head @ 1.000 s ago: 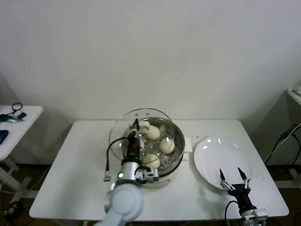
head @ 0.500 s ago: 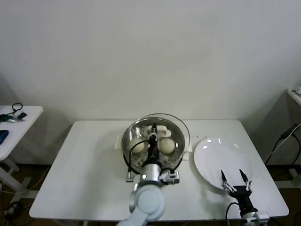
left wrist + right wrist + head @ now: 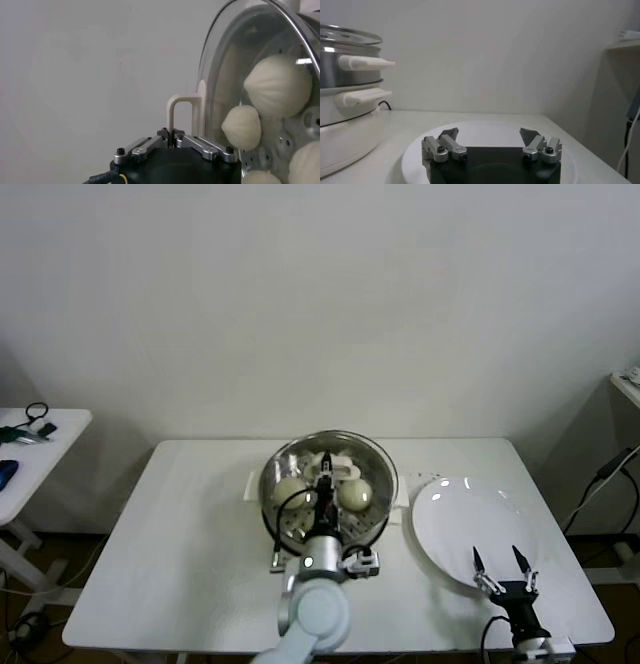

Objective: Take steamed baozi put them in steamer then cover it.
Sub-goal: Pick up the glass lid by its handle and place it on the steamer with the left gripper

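Observation:
The steamer (image 3: pixel 372 509) stands on its white pot base mid-table. The clear glass cover (image 3: pixel 375 462) lies over it, level on its rim as far as I can see. Baozi (image 3: pixel 291 489) show through the glass, one at the left and one at the right (image 3: pixel 354 494). My left gripper (image 3: pixel 324 471) is shut on the cover's cream bar handle (image 3: pixel 184 106). The left wrist view shows the gripper (image 3: pixel 171 134), the cover (image 3: pixel 220 85) and baozi (image 3: pixel 277 85) behind the glass. My right gripper (image 3: pixel 505 562) is open and empty over the white plate's near edge, as the right wrist view (image 3: pixel 490 135) also shows.
The empty white plate (image 3: pixel 455 514) lies right of the steamer. The right wrist view shows the plate (image 3: pixel 415 150) and the steamer's side handles (image 3: pixel 365 62). A small side table (image 3: pixel 30 434) with loose items stands at far left. A shelf edge (image 3: pixel 628 384) is at far right.
My left gripper carried the cover from a tilted spot left of the steamer to the right and down over it. The right gripper has drawn back slightly.

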Motion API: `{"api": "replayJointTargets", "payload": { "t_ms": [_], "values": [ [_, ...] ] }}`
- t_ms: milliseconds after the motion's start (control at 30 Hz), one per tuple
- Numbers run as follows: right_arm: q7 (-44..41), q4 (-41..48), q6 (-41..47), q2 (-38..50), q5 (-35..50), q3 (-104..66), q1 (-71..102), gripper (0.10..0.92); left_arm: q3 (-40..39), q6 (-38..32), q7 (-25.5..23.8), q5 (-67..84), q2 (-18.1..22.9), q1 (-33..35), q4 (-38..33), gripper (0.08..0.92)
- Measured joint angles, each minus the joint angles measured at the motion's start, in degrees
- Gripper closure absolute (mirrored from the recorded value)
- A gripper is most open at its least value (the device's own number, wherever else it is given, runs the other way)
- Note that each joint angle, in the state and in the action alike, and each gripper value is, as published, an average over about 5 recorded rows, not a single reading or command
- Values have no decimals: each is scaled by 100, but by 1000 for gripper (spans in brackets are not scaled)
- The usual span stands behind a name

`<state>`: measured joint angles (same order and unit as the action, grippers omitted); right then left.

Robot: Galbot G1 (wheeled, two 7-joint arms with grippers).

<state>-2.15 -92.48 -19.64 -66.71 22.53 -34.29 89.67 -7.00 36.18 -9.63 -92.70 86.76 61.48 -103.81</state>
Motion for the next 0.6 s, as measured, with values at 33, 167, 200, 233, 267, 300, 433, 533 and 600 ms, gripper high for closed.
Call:
{"api": "replayJointTargets", "payload": {
  "t_ms": [33,167,200,233,267,300,433,533,600],
  "values": [
    [0,-2,-2,0,1,-2,2,203,10,1,3,0,-9,6,4,862],
    [0,-6,-15,-3,1,-7,5,203,30,0,34,-1,-46,30,37,862],
    [0,-6,-18,-6,-1,-7,5,203,33,-1,46,-1,-54,36,54,862],
    [0,-6,-22,-10,-3,-6,5,203,38,-3,57,-1,-61,41,70,862],
    [0,-8,-24,-13,-5,-6,6,203,43,-7,68,-2,-68,45,85,862],
    [0,-9,-26,-15,-7,-6,6,203,49,-12,77,-2,-76,47,97,862],
    [0,-23,-27,-17,-10,-5,8,203,62,-32,88,-5,-113,46,115,862],
    [9,-47,-17,-16,-5,-5,10,203,52,-40,88,13,-143,45,105,862],
    [30,-72,-1,-14,9,-1,21,203,30,-29,104,51,-163,46,81,856]
  ]
}}
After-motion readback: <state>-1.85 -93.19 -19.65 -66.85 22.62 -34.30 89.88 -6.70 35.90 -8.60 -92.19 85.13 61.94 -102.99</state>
